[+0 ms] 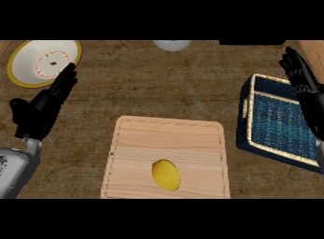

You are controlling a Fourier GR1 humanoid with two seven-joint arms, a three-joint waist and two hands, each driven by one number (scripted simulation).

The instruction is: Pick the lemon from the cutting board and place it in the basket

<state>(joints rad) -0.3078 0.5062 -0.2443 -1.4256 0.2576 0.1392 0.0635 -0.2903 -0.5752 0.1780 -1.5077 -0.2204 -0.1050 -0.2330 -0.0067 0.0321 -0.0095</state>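
The lemon (165, 174) lies on the board (167, 140), in its near half, a little right of middle and close to the near edge, long axis running roughly away from the robot. Nothing touches it. The basket (279, 123), dark blue with a pale rim, sits on the desk (157, 84) just right of the board, its near-left corner close to the board's right edge.

The left hand (44, 107) hangs over the desk left of the board, fingers straight and together, pointing up toward a plate (44, 60) at the far left; it holds nothing. The right hand (303, 77) shows at the right edge above the basket's far side, fingers straight and slightly spread, also holding nothing. Both are well apart from the lemon.

By my judgement the lemon will be light and stiff enough not to squash, but its skin is smooth and its oval shape will let it roll or squirt out of a pinch at the tapered ends. The sound hold is across its fat middle, fingers on one long side and thumb on the other, coming down from above. The right hand is the nearer one to the basket, so it suits the carry.

A pale round thing (172, 45) sits at the desk's far edge; what it is I cannot tell. No brand, label or readable writing shows anywhere.
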